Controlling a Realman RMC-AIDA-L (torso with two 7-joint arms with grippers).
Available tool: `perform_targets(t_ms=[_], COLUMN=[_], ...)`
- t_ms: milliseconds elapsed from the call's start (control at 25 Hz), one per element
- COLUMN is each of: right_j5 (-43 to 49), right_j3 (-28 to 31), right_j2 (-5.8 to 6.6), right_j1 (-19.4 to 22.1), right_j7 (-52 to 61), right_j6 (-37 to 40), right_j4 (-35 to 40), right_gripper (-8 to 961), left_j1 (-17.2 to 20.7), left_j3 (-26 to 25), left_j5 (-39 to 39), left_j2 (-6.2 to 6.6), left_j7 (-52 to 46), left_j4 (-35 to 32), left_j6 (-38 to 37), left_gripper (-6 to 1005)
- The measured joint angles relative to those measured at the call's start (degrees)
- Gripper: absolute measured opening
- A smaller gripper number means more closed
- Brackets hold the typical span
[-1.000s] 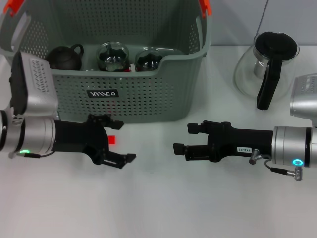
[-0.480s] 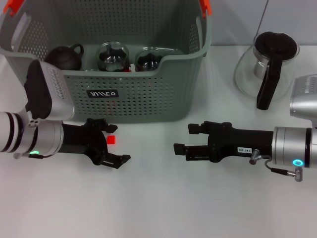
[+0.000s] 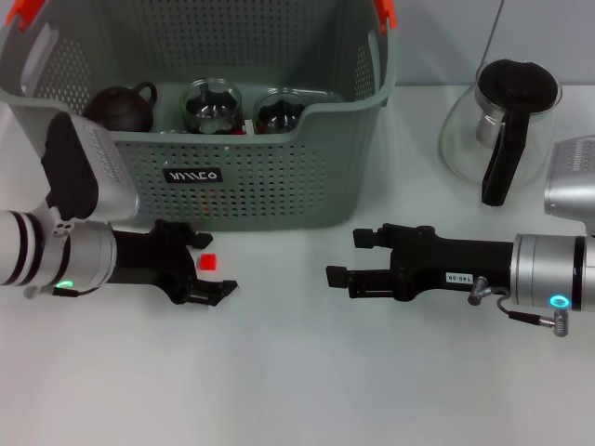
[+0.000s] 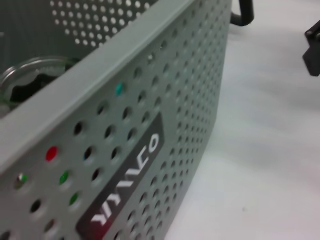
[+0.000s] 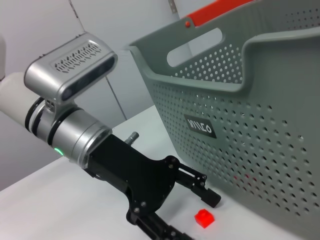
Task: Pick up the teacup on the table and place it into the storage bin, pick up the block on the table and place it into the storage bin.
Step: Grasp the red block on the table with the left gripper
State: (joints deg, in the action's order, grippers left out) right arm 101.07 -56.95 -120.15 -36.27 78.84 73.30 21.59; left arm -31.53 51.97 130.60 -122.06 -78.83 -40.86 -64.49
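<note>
The left gripper (image 3: 209, 264) is low on the table (image 3: 297, 381), jaws wide, w/ the small red block (image 3: 208, 262) between them, not gripped. The block lies just in front of the storage bin (image 3: 279, 190). The right gripper (image 3: 355, 258) hovers apart above the table, jaws also wide, holding nothing. A dark teapot (image 3: 124, 107) & two glass cups sit inside the bin.

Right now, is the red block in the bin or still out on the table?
Out. The red block lies on the table in front of the bin, between the open fingers of the left hand, not lifted.
</note>
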Motion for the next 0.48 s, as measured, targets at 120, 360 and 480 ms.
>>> perform_targets(t_ms=[120,360,480], right_j5=[0.00,0.00,0.00], right_j3=[0.00,0.00,0.00], right_j2=[0.00,0.00,0.00], right_j1=[-0.02,-0.03,0.03], right_j7=[0.00,0.00,0.00], right_j6=[0.00,0.01,0.00], right_j4=[0.01,-0.01,-0.05], right_gripper=[914,915,915], left_j1=[-0.04,0.04,0.11], left_j3=[-0.12,-0.11,-0.12], left_j5=[-0.06,-0.28,-0.23], left_j2=[0.01,-0.03,-0.02], left_j7=[-0.34,-0.36,-0.36], left_j4=[0.28,0.33,0.36], left_j6=[0.74,1.19,1.20], left_gripper=[833,704,594])
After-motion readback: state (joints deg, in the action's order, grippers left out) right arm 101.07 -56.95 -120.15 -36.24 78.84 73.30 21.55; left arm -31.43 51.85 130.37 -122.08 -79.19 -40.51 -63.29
